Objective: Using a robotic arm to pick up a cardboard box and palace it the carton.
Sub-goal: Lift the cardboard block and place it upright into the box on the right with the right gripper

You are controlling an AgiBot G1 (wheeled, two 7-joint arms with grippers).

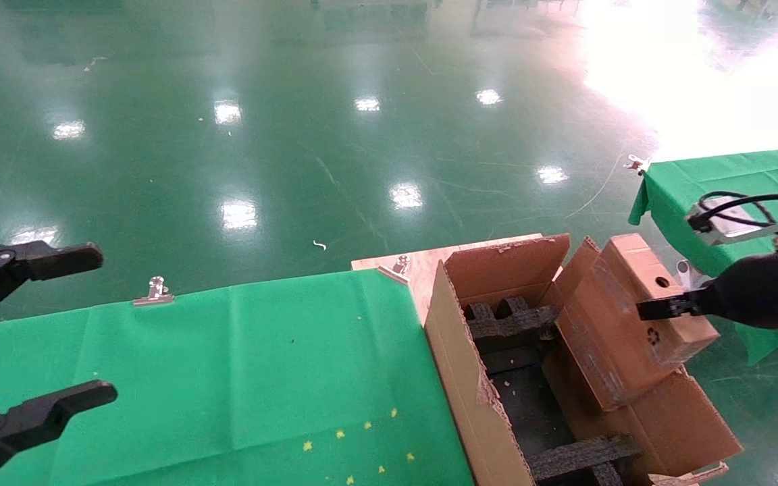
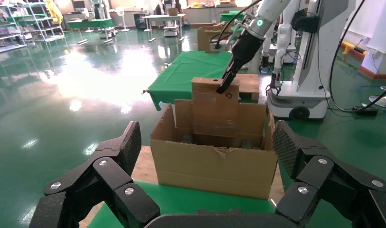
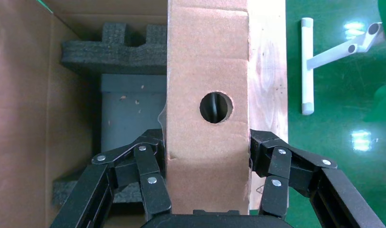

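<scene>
holding the cardboard box (image 1: pixel 632 317) in my right pincer (image 3: pixel 207 161), i have its fingers clamped against the box's two broad faces, with the round hole (image 3: pixel 216 107) just beyond my grip. the box is at the right side of the carton (image 1: pixel 470 378), lower end already dipped below the rim while the upper end leans away to my right over the flap (image 1: pixel 672 418), so its long axis runs tilted rather than plumb (the left wrist view shows it standing tall above the opening). the open cavity lies to my left of the box: black foam inserts (image 1: pixel 507 317) at the far end and another foam insert (image 1: pixel 578 455) at the near end, with a dark floor between them. i judge the coming move turns on swinging the top end leftward and lowering between those inserts. my left pincer (image 1: pixel 24 337) hangs spread wide over the green-clothed bench (image 1: pixel 240 364), well apart and idle, so the right arm is plainly the one for this.
</scene>
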